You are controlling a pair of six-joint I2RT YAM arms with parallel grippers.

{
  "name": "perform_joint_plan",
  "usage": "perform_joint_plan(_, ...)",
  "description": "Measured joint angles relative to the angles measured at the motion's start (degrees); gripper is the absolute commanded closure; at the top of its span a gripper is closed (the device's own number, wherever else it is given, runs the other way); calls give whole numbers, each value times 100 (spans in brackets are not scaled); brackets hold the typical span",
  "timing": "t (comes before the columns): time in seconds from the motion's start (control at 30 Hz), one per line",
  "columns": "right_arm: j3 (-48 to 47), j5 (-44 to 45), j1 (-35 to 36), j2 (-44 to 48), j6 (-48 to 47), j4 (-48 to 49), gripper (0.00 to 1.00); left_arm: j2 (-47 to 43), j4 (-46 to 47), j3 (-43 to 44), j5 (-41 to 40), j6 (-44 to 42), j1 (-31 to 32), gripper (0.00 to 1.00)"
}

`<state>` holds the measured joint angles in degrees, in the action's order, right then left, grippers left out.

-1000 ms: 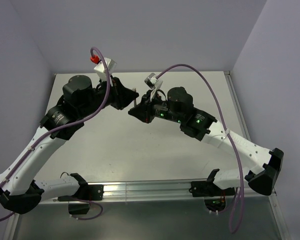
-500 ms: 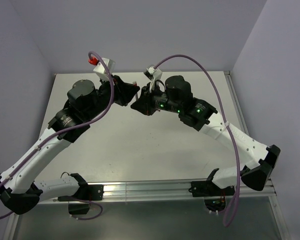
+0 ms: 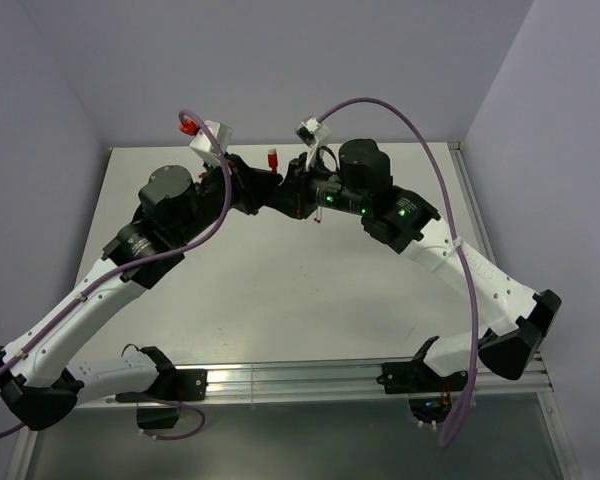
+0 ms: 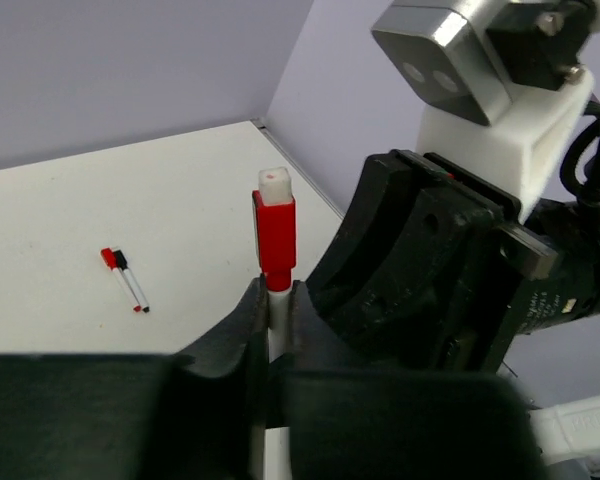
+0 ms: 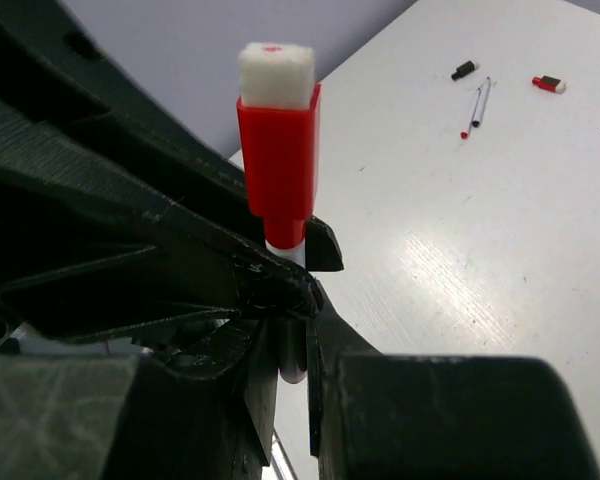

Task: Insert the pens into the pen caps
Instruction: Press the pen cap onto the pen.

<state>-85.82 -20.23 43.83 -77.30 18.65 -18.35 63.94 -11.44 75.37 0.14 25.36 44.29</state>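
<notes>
The left gripper (image 4: 273, 296) and right gripper (image 5: 292, 365) clamp one pen (image 5: 287, 247), its red cap (image 5: 278, 160) on. Two capped pens (image 4: 123, 277) lie ahead of the left; two bare pens (image 5: 478, 105) and loose caps (image 5: 465, 69) ahead of the right.

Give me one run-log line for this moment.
left tool: shut on pen | right tool: shut on same pen | red cap: on pen's upper end, above table

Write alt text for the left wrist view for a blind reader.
The left gripper pinches a white pen topped with a red cap, with the right arm close beside it. Two capped pens lie on the table behind.
</notes>
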Motion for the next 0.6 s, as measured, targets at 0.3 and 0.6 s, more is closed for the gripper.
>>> perform_joint_plan(0.3, -46, -162, 0, -7, -2, 35, 100, -79, -68, 52, 22, 42, 20, 97)
perform_joint_plan(0.6, -44, -219, -35, 17, -24, 105, 100, -238, -822, 358, -195, -76, -7, 49)
